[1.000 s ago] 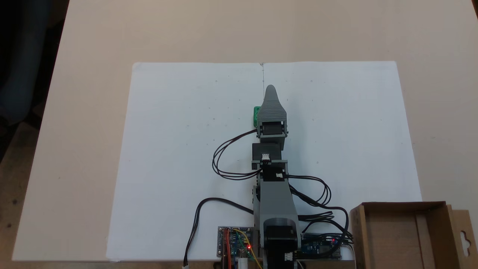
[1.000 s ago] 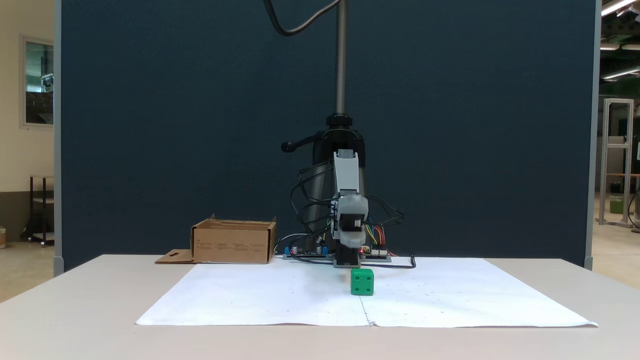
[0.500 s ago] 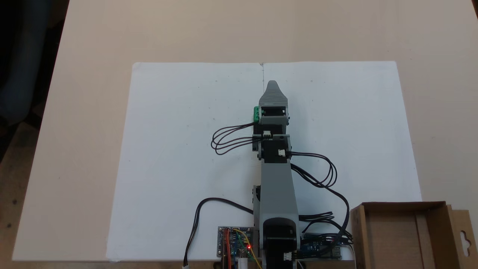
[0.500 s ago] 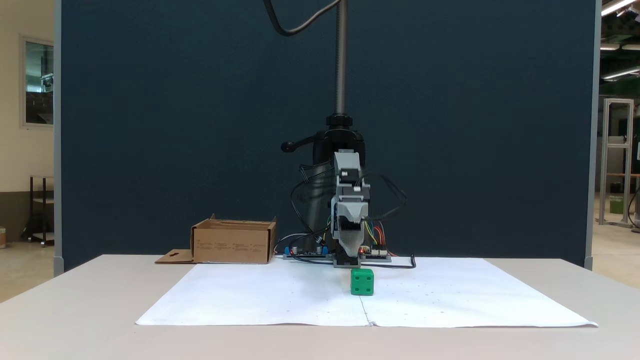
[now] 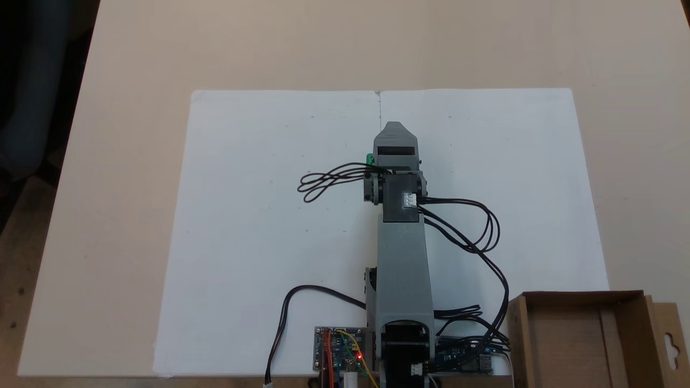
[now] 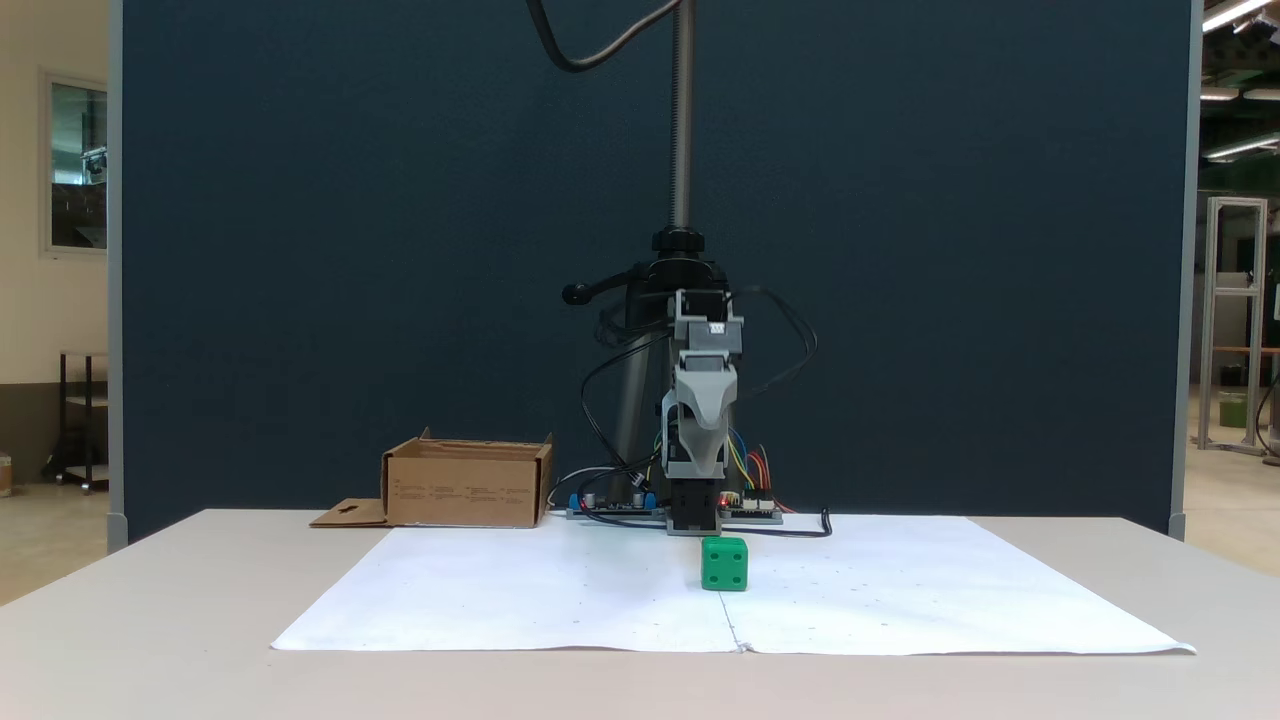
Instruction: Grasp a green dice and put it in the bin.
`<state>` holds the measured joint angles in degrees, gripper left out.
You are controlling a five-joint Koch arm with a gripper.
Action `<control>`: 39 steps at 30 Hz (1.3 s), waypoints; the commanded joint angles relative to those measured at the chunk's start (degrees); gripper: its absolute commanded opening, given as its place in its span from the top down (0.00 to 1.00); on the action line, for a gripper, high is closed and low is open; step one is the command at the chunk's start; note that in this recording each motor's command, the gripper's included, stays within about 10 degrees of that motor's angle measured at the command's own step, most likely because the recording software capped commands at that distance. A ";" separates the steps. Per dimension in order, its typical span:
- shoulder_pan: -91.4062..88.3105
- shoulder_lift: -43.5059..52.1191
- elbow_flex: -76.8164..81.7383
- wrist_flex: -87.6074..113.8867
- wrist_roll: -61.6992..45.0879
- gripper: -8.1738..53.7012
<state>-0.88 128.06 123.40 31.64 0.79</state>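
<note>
Arm (image 5: 403,258) over white paper (image 5: 259,215), green dice (image 5: 370,159) mostly hidden.

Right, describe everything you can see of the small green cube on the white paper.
The small bright green plastic-looking dice sits flat and upright on the white paper sheet, close to its centre crease. Its near face shows four darker green pips. Nothing grips it: the grey gripper hangs above, clear of it. From above, the arm hides all but a green sliver.
</note>
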 commanded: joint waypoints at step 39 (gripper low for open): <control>-7.21 -36.65 -28.04 22.94 16.00 0.17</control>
<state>-8.53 90.62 99.05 56.25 15.03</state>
